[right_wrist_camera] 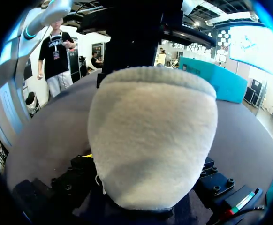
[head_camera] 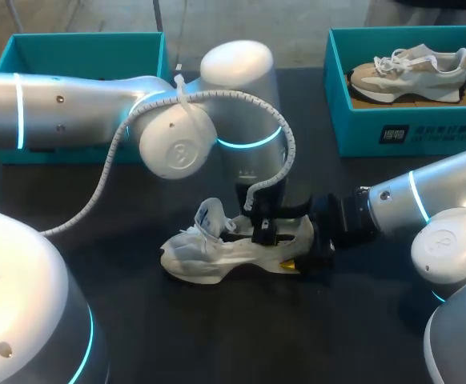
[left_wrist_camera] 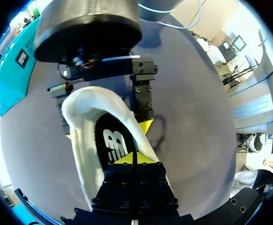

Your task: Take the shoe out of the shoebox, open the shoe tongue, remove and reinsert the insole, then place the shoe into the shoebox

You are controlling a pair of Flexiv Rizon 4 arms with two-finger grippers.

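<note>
Closest to the left wrist camera, the left gripper (left_wrist_camera: 132,158) hovers just above the shoe's (left_wrist_camera: 80,112) opening. Its two black fingers are pressed together with only a thin seam between them. The yellow tips meet over the dark insole (left_wrist_camera: 112,140); whether a fold of that insole is pinched between them cannot be made out. The finger blocks cover the front of the shoe from this camera.

At the heel, the right gripper (head_camera: 295,250) is clamped on the shoe, one finger along each side of the collar. One yellow tip sits plainly against the near side. The other finger is half hidden behind the heel padding. From the right wrist camera the fleecy back of the heel fills almost everything ahead of the fingers, so its own tips are mostly covered; the black finger mounts show on either side, with a bit of yellow tip at the left.

Seen from the head camera, the white shoe lies on its sole around the middle of the table (head_camera: 217,336), toe toward the left edge and heel toward the right edge. The tongue (head_camera: 210,216) and loose laces stand up at the front of the opening. The left arm (head_camera: 81,100) comes down toward it from above, and the right arm (head_camera: 433,196) lies low along the table behind the heel.

One teal shoebox (head_camera: 73,36) sits at the far left corner, its front and most of its inside blocked by the left arm. A second teal shoebox (head_camera: 393,132) sits at the far right corner, holding another shoe (head_camera: 409,68) on its side; its right end is cut off.
</note>
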